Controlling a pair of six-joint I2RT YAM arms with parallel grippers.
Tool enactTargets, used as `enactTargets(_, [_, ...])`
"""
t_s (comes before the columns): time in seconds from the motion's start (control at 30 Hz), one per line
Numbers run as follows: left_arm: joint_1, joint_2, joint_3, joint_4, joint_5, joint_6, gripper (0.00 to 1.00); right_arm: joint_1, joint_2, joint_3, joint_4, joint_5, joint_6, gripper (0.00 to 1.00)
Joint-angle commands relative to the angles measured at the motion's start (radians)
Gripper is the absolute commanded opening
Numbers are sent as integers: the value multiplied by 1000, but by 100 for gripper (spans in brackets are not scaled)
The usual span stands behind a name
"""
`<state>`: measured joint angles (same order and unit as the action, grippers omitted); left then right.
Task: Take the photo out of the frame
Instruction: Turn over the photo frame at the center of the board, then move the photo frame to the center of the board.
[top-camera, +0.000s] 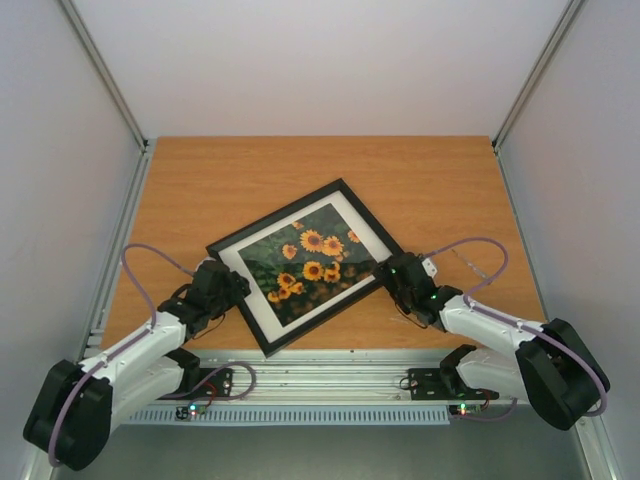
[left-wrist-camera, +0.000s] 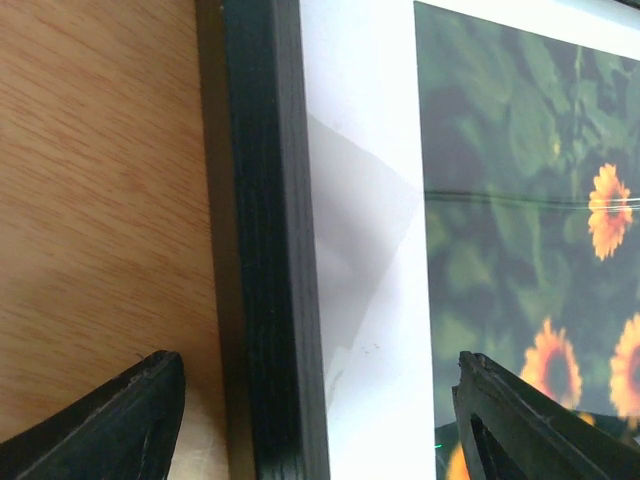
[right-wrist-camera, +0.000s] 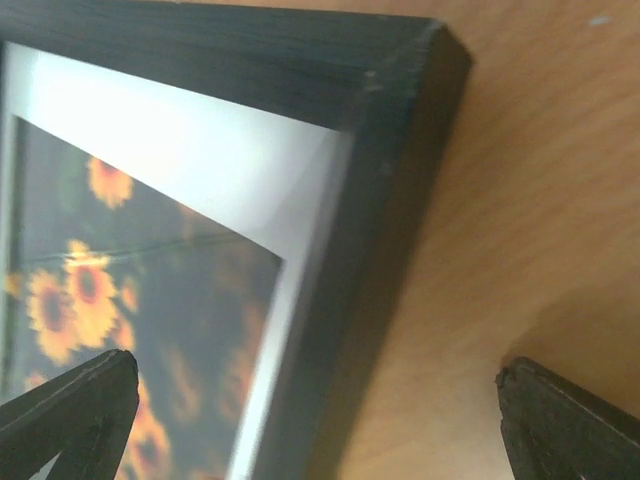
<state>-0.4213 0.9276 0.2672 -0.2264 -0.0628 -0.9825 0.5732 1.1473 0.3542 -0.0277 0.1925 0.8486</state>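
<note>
The black frame (top-camera: 339, 189) lies face up and turned diagonally on the wooden table. The sunflower photo (top-camera: 305, 262) sits inside it behind a white mat (top-camera: 345, 210). My left gripper (top-camera: 226, 283) is open and straddles the frame's left side rail (left-wrist-camera: 262, 250), one finger over the table, the other over the photo (left-wrist-camera: 510, 200). My right gripper (top-camera: 388, 271) is open and straddles the frame's right corner rail (right-wrist-camera: 385, 230), one finger over the photo (right-wrist-camera: 150, 280), the other over the table.
The wooden table (top-camera: 220, 180) is walled by white panels left, right and back. A metal rail (top-camera: 330, 375) runs along the near edge by the arm bases.
</note>
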Motion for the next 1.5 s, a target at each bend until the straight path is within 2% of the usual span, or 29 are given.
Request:
enactTargets(0.0, [3, -26, 34, -67, -42, 27, 75, 6, -38, 82, -408, 35, -136, 99])
enactTargets(0.2, [3, -25, 78, -157, -48, 66, 76, -31, -27, 280, -641, 73, -452, 98])
enactTargets(0.33, [3, -14, 99, -179, -54, 98, 76, -121, 49, 417, -631, -58, -716, 99])
enactTargets(0.47, [2, 13, 126, -203, -66, 136, 76, -211, 203, 565, -607, -211, -916, 98])
enactTargets(0.67, [3, 81, 167, -220, -64, 176, 76, -290, 449, 765, -565, -374, -1094, 95])
enactTargets(0.87, [3, 158, 213, -231, -55, 220, 76, -319, 635, 870, -581, -419, -1178, 90])
enactTargets(1.13, [1, 245, 270, -227, -6, 290, 73, -323, 689, 850, -574, -347, -1196, 81])
enactTargets(1.33, [0, 354, 321, -185, 59, 329, 69, -343, 678, 788, -562, -324, -1178, 68])
enactTargets(1.47, [-3, 416, 366, -177, 104, 352, 67, -343, 656, 744, -570, -292, -1160, 54])
